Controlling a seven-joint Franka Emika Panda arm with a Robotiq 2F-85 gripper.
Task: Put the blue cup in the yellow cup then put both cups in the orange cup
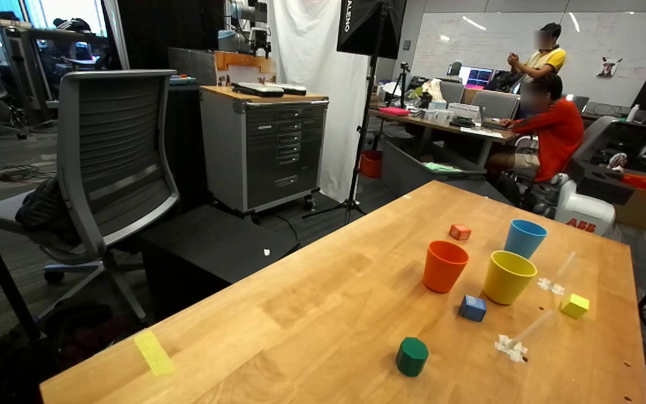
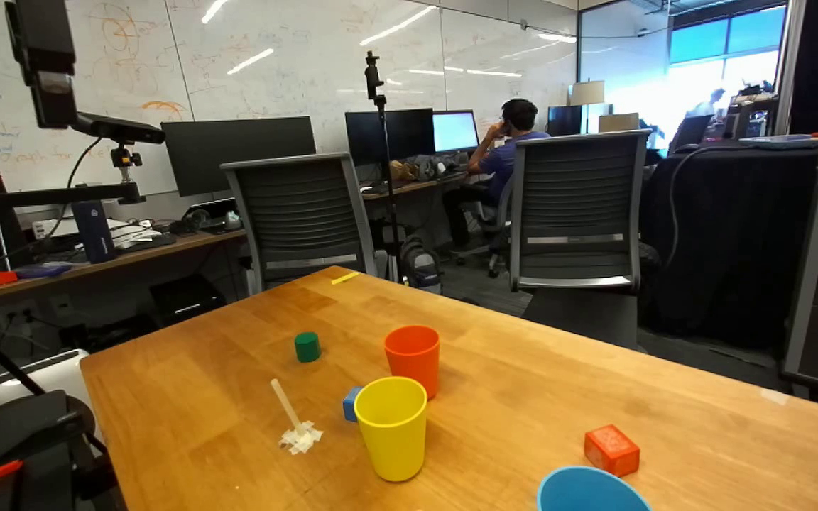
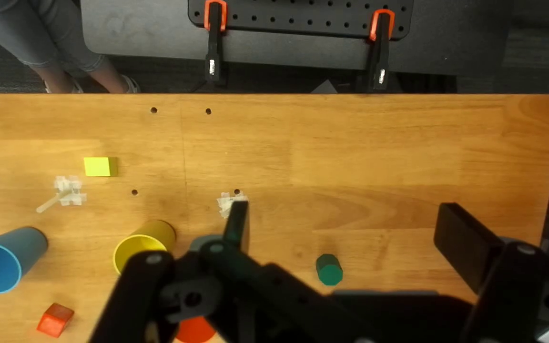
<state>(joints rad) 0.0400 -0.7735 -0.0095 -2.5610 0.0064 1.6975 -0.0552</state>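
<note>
Jaws gape wide, empty; one blue cup (image 1: 524, 240), one yellow cup (image 1: 507, 283) and one orange cup (image 1: 443, 272) stand among four blocks (image 1: 473, 308).

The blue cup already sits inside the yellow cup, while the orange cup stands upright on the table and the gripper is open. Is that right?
No: the blue cup stands apart from the yellow cup, not inside it, as the wrist view shows. The rest holds: the orange cup stands upright on the table, and the gripper is open.

End effector (image 3: 343, 225), fingers (image 3: 465, 245) wide apart
</note>
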